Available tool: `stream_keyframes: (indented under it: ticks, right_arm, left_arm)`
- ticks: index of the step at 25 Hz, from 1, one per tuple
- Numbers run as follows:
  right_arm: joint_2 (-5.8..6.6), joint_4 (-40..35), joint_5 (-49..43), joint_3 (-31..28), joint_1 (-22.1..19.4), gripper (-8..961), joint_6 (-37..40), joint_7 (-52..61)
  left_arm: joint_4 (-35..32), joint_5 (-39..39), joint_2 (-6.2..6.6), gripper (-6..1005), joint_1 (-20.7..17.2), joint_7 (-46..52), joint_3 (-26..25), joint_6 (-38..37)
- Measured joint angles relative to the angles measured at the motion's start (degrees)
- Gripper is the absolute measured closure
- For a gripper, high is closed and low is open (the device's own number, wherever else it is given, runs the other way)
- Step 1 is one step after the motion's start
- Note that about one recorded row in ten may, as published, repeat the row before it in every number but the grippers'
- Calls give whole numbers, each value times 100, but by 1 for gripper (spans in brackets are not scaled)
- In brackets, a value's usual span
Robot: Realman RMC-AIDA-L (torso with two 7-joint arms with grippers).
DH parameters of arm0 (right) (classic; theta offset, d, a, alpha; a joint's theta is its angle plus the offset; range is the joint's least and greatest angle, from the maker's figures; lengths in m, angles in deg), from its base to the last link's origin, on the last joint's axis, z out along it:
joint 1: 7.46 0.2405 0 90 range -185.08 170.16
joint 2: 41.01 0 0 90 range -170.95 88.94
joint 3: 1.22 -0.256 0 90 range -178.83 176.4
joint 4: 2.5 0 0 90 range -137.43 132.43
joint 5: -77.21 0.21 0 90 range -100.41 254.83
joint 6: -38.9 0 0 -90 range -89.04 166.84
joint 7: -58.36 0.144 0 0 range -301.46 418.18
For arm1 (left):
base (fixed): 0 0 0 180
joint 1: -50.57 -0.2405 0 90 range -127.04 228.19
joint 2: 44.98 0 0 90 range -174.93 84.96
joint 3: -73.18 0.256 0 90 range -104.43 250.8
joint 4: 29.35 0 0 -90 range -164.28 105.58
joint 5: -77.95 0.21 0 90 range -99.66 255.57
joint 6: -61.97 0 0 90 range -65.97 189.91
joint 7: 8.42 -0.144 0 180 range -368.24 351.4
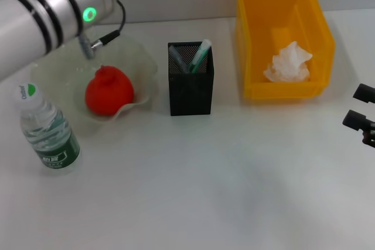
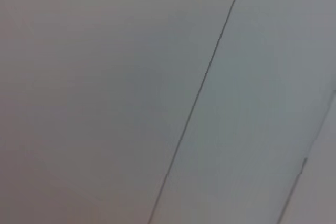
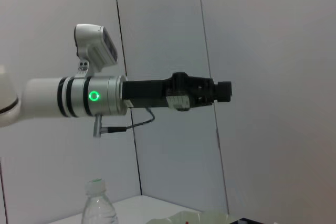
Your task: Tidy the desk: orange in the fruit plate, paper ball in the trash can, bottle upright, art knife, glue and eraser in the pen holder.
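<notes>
Right jaws (image 1: 358, 112) idle, bottle (image 1: 47, 133) upright

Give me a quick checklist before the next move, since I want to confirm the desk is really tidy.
1. Orange in the fruit plate: ok.
2. Paper ball in the trash can: ok.
3. Bottle upright: ok.
4. Knife, glue, eraser in the pen holder: cannot tell; only two items poke out.
5. Left gripper raised clear of the desk: ok.
6. Right gripper at the desk's right edge, clear of things: ok.
</notes>
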State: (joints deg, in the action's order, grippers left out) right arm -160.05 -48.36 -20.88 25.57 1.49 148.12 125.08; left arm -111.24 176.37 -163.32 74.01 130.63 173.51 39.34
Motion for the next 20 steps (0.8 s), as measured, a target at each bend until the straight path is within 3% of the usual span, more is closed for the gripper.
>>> stream_keyframes:
  ticks: [3, 4, 5, 6, 7, 10, 12, 13, 15, 20]
  right_arm:
    - [-3, 5, -30, 13, 21, 365, 0, 0]
    - [-1, 5, -99, 21, 52, 365, 7, 1]
    - [-1, 5, -99, 21, 52, 365, 7, 1]
    - [0, -3, -129, 24, 64, 365, 13, 8]
    - [0, -17, -170, 24, 78, 365, 24, 21]
    - [11, -90, -218, 24, 115, 365, 81, 75]
    - [15, -278, -307, 32, 168, 365, 123, 259]
    - [11, -428, -410, 45, 219, 365, 130, 432]
    - [3, -700, -647, 83, 360, 365, 131, 754]
    - [8, -1129, -1060, 242, 813, 365, 151, 1514]
  left_arm:
    - [162, -632, -27, 757, 23, -650, -214, -253]
    - [664, -2001, -33, 757, 104, -2016, -640, -1016]
    - [664, -2001, -33, 757, 104, -2016, -640, -1016]
    - [1086, -2730, -22, 758, 120, -3005, -1019, -1715]
    - [1260, -2954, -23, 758, 120, -3393, -1182, -2015]
    - [1260, -2954, -23, 757, 120, -3393, -1182, -2015]
    - [2014, -3188, -1, 756, 42, -4629, -2007, -3479]
    - [2014, -3188, -1, 756, 42, -4629, -2007, -3479]
    - [2386, -2949, 31, 755, -23, -5234, -2610, -4598]
    - [2425, -2194, 60, 754, -181, -5531, -3202, -5476]
